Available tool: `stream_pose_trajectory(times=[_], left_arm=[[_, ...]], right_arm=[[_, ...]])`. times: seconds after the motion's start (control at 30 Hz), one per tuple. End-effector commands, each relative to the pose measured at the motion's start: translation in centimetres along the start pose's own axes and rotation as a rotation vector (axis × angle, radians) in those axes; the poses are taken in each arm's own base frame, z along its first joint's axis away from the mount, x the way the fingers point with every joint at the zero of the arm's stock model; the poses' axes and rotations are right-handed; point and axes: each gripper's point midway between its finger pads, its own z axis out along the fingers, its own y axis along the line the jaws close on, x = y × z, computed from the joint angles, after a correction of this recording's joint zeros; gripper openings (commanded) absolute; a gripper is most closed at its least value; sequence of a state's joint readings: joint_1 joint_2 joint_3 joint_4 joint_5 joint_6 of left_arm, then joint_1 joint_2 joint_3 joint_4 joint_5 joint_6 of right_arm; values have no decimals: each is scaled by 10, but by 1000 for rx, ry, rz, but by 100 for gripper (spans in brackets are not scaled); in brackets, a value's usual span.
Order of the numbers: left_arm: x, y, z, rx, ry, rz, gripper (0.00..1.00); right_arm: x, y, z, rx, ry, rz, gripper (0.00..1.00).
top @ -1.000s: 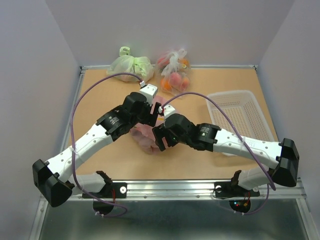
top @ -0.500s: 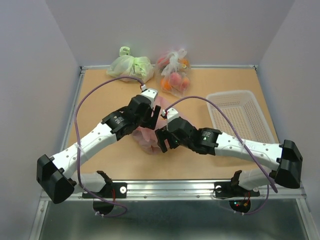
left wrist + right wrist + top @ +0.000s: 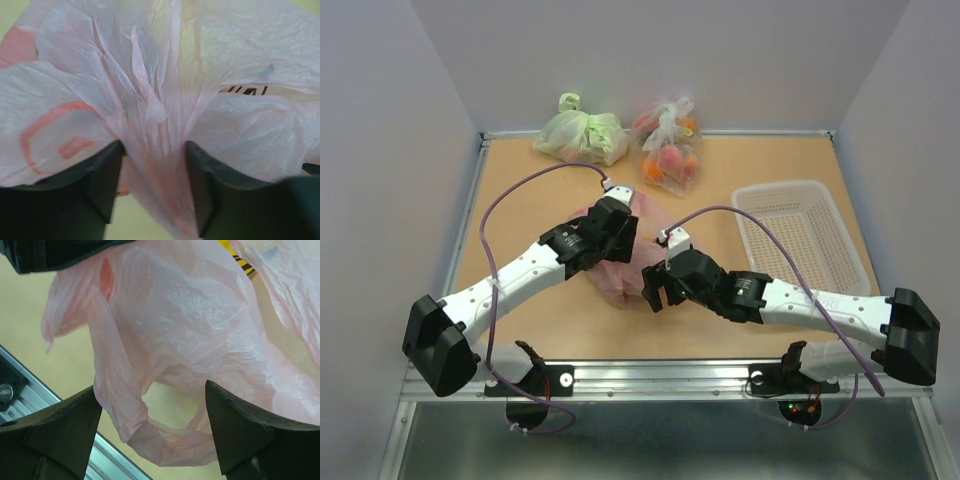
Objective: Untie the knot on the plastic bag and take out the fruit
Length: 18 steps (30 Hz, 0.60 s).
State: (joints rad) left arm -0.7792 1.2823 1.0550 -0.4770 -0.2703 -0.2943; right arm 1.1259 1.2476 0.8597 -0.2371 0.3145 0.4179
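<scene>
Centre of the worktop [image 3: 770, 170]: the plastic bag [image 3: 612, 276], thin, pink and crumpled, lies between the two arms, which meet over it from either side.

The left gripper [image 3: 154, 155] reaches in from 8 o'clock and sits over the bag's 12 o'clock side. Its jaws are closing around a gathered pleat of pink film, which fans out above the dark fingers [image 3: 100, 185] in the left wrist view. Whether that bunch is the knot cannot be told.

The right gripper [image 3: 150, 390] comes in from 4 o'clock to the bag's lower right edge. Its jaws stand wide apart and grip nothing. A loop of the bag's film hangs in the gap between them, with worktop showing through the loop.

A yellow patch with black stripes [image 3: 241, 261] shows through the film. The bag's contents cannot otherwise be made out.

From the pink bag, a pale green bag [image 3: 580, 135] sits at 11 o'clock against the back wall. A clear bag of orange-red fruit [image 3: 668, 152] is just beside it at 1 o'clock. A white basket [image 3: 800, 235] lies at 3 o'clock.
</scene>
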Motion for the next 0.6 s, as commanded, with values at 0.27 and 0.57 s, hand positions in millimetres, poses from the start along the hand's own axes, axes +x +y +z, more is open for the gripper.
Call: stream_pose_trajectory(times=[0.27, 0.57], left_arm=[[-40, -10, 0, 24, -145, -108, 0], [-160, 50, -58, -37, -439, -204, 0]], right_arm=[[20, 7, 10, -61, -13, 67, 72], [91, 0, 6, -115, 143, 127, 47]])
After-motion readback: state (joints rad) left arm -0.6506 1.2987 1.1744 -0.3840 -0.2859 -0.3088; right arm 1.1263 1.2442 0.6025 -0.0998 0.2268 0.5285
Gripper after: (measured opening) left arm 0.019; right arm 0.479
